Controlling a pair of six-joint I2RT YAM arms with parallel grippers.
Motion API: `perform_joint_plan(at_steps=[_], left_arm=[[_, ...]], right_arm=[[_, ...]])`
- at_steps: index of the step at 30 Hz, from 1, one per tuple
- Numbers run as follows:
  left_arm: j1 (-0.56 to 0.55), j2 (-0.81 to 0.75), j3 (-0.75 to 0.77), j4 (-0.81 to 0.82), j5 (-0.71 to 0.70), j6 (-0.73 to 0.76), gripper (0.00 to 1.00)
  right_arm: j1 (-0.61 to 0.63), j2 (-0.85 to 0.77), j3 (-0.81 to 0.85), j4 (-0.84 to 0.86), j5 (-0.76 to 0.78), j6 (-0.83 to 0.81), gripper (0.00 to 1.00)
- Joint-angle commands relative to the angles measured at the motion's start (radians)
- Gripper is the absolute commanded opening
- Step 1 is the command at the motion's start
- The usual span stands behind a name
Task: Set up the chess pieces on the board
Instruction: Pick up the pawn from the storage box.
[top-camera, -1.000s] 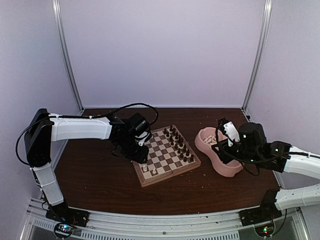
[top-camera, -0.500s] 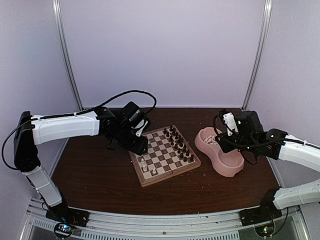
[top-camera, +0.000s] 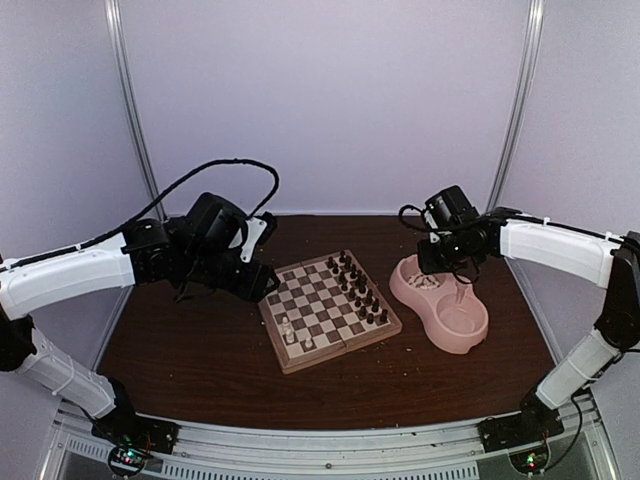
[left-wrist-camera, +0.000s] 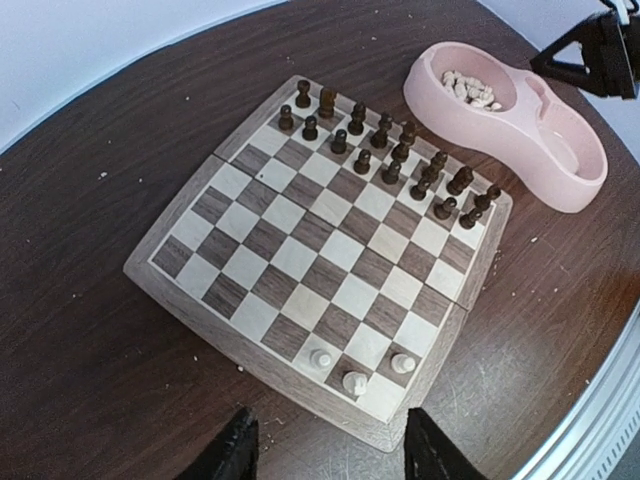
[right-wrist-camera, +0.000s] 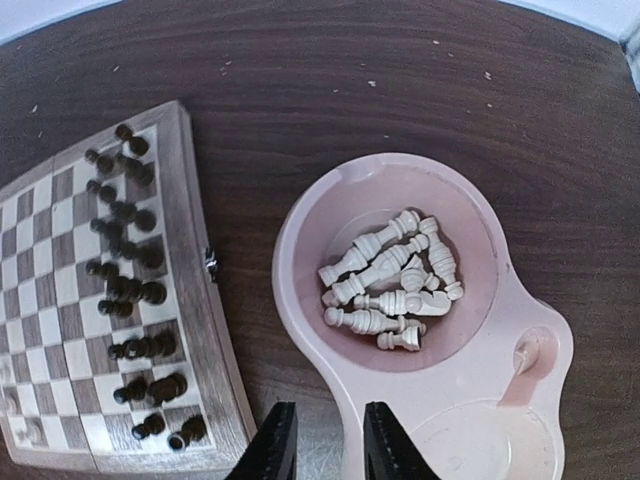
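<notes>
The board (top-camera: 330, 312) lies at the table's middle, with dark pieces (top-camera: 355, 285) in two rows along its right side. Three cream-white chess pieces (left-wrist-camera: 355, 382) stand on squares at its near corner. Several more white pieces (right-wrist-camera: 390, 285) lie piled in the far compartment of the pink double bowl (top-camera: 470, 335). My left gripper (left-wrist-camera: 330, 462) is open and empty, and hovers off the board's left edge (top-camera: 262, 284). My right gripper (right-wrist-camera: 330, 448) is open and empty above the bowl's near rim (right-wrist-camera: 300, 250), just short of the pile; it also shows in the top view (top-camera: 436, 264).
The bowl's near compartment (right-wrist-camera: 480, 445) holds no pieces. Dark wooden table (top-camera: 190, 360) surrounds the board. The cell's walls and metal posts (top-camera: 135, 110) close in the back and sides.
My left arm has pulled back left and up, off the board. My right arm has swung from the bowl's near end to above its far compartment with the white pieces.
</notes>
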Motion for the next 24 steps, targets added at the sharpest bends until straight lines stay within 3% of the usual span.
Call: perform_joint_plan(at_steps=[1, 12, 24], left_arm=[[-0.004, -0.034, -0.073, 0.072, -0.025, 0.021, 0.50], [-0.002, -0.137, -0.193, 0.121, -0.100, 0.067, 0.53], [-0.002, -0.185, -0.272, 0.257, -0.067, 0.093, 0.54]], right_arm=[[-0.026, 0.069, 0.091, -0.076, 0.121, 0.171, 0.25], [-0.075, 0.223, 0.173, -0.082, 0.109, 0.402, 0.24], [-0.101, 0.422, 0.300, -0.103, 0.129, 0.442, 0.22]])
